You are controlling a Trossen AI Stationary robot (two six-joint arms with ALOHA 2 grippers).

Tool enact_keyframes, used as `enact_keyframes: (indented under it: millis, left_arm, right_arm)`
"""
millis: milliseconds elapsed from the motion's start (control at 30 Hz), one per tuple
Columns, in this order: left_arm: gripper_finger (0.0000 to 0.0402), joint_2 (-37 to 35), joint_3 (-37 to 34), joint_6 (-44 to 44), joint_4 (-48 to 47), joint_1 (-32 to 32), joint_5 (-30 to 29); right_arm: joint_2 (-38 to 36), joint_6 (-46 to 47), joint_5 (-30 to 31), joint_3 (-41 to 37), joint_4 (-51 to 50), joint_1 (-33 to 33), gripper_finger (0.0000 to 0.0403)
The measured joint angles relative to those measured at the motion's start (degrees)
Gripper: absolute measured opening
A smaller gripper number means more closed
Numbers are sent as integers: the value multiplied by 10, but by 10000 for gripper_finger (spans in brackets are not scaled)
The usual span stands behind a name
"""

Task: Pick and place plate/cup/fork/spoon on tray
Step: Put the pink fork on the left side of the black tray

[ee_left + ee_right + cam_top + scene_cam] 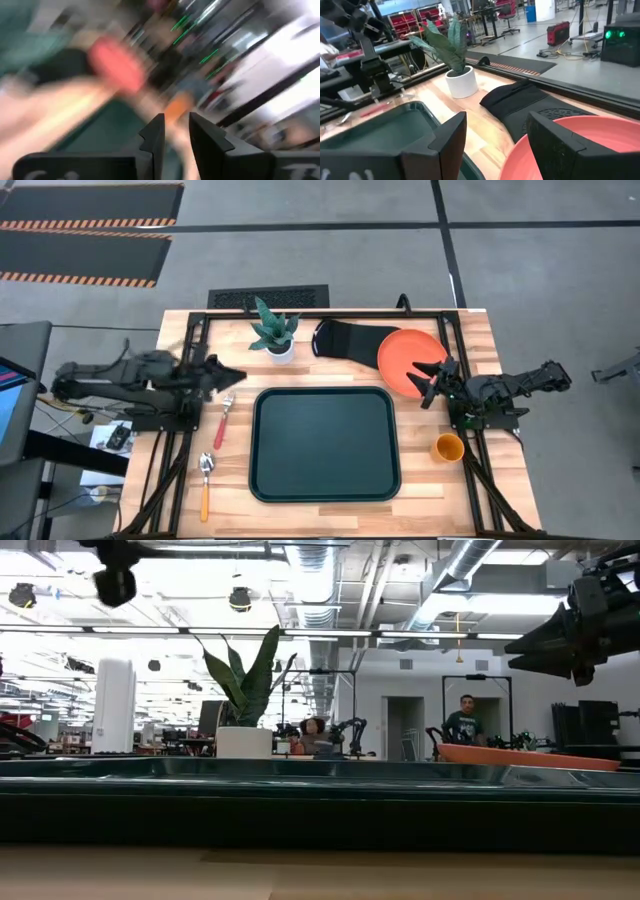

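Note:
The dark green tray lies in the middle of the table. The orange-red plate sits at the far right, its left edge over the black oven mitt. The orange-yellow cup stands upright right of the tray. The red-handled fork and the orange-handled spoon lie left of the tray. My right gripper is open and hangs above the plate's near edge, clear of it in the low view. My left gripper is in the air beyond the fork, with a narrow gap between its fingers.
A potted plant in a white pot stands at the far edge, left of the mitt. The tray's rim crosses the lower part of the low view. People stand in the room behind the table.

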Motion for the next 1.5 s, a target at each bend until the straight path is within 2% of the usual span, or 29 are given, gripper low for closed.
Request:
enact_keyframes:
  millis: [100, 200, 267, 333, 500, 767, 867, 1000, 1067, 1367, 1500]
  left_arm:
    - [75, 100, 90, -94, -237, 0, -21]
    - [75, 191, 136, -232, -426, 0, -22]
    - [75, 238, 141, -291, -498, -4, -1]
    - [75, 279, 141, -307, -525, -17, 12]
    - [100, 358, 139, -298, -526, -50, 0]
    - [200, 442, 139, -285, -527, -53, 15]
    - [220, 456, 114, -286, -505, -53, 21]
    - [220, 449, 42, -296, -398, -54, 70]
    - [216, 445, 7, -313, -355, -60, 75]
    - [209, 444, -52, -349, -305, -70, 57]
    - [179, 445, -76, -348, -246, -70, 61]
  right_arm:
    - [0, 0, 0, 0, 0, -2, 232]
    - [0, -1, -1, 0, 0, -2, 232]
    - [0, -2, -1, 0, 0, -2, 232]
    - [0, -2, -1, 0, 0, -2, 232]
    - [0, -1, -1, 0, 0, -2, 232]
    - [0, -1, -1, 0, 0, -1, 232]
    - [0, -1, -1, 0, 1, -1, 232]
    - [0, -1, -1, 0, 1, -1, 232]
    - [0, -1, -1, 0, 1, -1, 232]
    - [0, -1, -1, 0, 1, -1, 232]
    - [0, -1, -1, 0, 1, -1, 232]
